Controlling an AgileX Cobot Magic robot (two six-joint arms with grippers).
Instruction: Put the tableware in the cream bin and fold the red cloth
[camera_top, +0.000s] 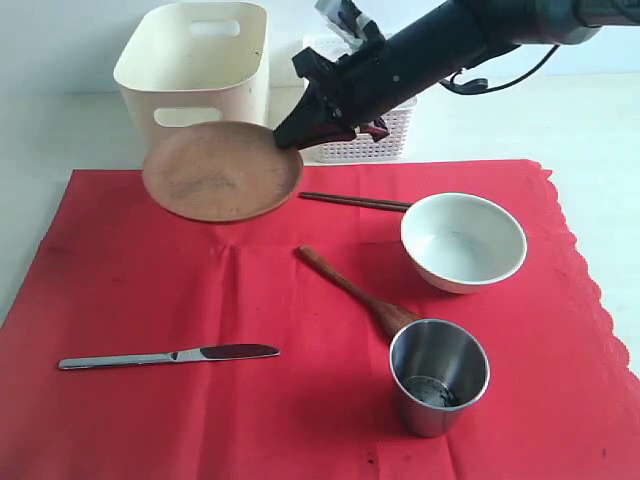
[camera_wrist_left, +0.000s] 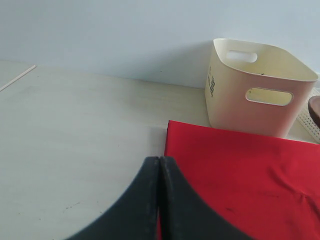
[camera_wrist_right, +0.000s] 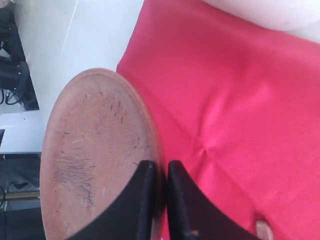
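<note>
My right gripper (camera_top: 290, 138) is shut on the rim of the round brown plate (camera_top: 222, 170), which hangs tilted above the red cloth (camera_top: 150, 280) just in front of the cream bin (camera_top: 195, 70). The wrist view shows the plate (camera_wrist_right: 95, 150) with my right gripper (camera_wrist_right: 160, 167) clamping its edge. On the cloth lie the dark chopsticks (camera_top: 355, 201), the white bowl (camera_top: 463, 242), the wooden spoon (camera_top: 355, 292), the steel cup (camera_top: 438, 375) and the steel knife (camera_top: 170, 355). My left gripper (camera_wrist_left: 159, 161) is shut and empty, off the cloth's (camera_wrist_left: 240, 175) corner, with the bin (camera_wrist_left: 257, 87) beyond.
A white lattice basket (camera_top: 375, 135) stands right of the cream bin, partly behind my right arm. The cloth's scalloped edge (camera_top: 590, 280) runs down the right side. Bare pale tabletop (camera_wrist_left: 75, 130) lies left of the cloth.
</note>
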